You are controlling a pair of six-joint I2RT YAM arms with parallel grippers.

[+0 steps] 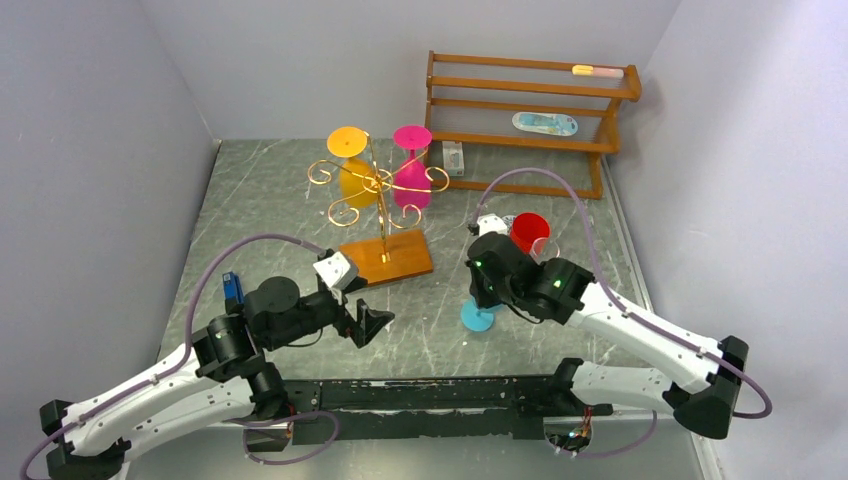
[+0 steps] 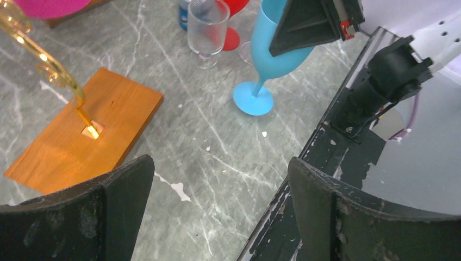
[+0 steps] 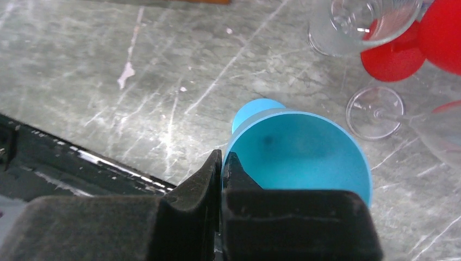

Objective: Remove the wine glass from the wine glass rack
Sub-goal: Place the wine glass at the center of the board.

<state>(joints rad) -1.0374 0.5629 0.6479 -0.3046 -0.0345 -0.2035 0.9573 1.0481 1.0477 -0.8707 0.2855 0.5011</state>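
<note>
The right gripper (image 3: 223, 166) is clenching the rim of the blue wine glass (image 3: 304, 157), whose foot is apparently still being lowered to the table (image 1: 300, 190), clear of the wine glass rack (image 1: 383, 185); the left gripper (image 2: 217, 168) is hanging released. The set-down step is likely closing; the next move is calling for a gentle release without tipping.

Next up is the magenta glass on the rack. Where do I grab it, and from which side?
Probably the bowl of the magenta wine glass, coming from its right. It hangs foot-up in a spiral arm of the wine glass rack, with the pole and yellow wine glass crowding its left.
</note>
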